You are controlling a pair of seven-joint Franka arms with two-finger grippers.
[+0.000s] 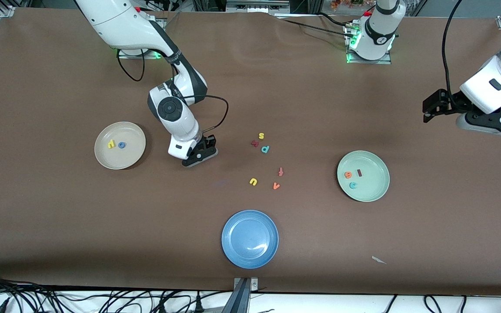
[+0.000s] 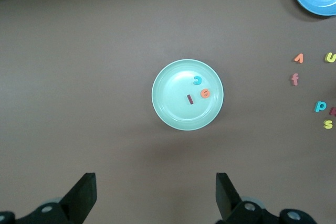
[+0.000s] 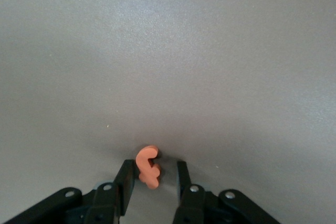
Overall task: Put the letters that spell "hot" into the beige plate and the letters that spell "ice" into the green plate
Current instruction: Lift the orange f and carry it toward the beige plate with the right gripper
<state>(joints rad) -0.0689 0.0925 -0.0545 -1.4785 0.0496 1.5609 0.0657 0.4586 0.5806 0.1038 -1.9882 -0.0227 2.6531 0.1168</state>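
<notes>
— About the right gripper [image 1: 198,158]?
— Down at the table [image 1: 59,217], between the beige plate [image 1: 102,157] and the loose letters. Jaws narrowed to about a third, not yet clamped.
— Around anything?
— Around the orange t [image 3: 148,167], lying on the table between the fingers [image 3: 128,181]. Touching one finger; a sliver of bare table before the other. No grip to speak of.
— And in the beige plate?
— The yellow h [image 1: 111,144] and the blue o [image 1: 121,145], just beside each other, near the middle.
— The green plate [image 1: 379,191]?
— Toward the left arm's end of the table. Holding all three: the orange e [image 1: 348,174], the maroon i [image 1: 359,172] just beside it, the teal c [image 1: 353,185] a little nearer to the front camera.
— About the left gripper [image 1: 433,106]?
— Up in the air, over the left arm's end of the table, moving. Jaws spread wide, with nothing between them. Green plate plain in the left wrist view.
— Anything else on the table?
— Between the two plates, a yellow s [image 1: 261,136], a teal p [image 1: 265,149], a red-orange f [image 1: 280,171], a yellow u [image 1: 253,181] and an orange v [image 1: 276,186], plus a small dark red piece [image 1: 255,143] beside the s, too small to read. Nearer to the front camera than these, a blue plate [image 1: 242,234].
</notes>
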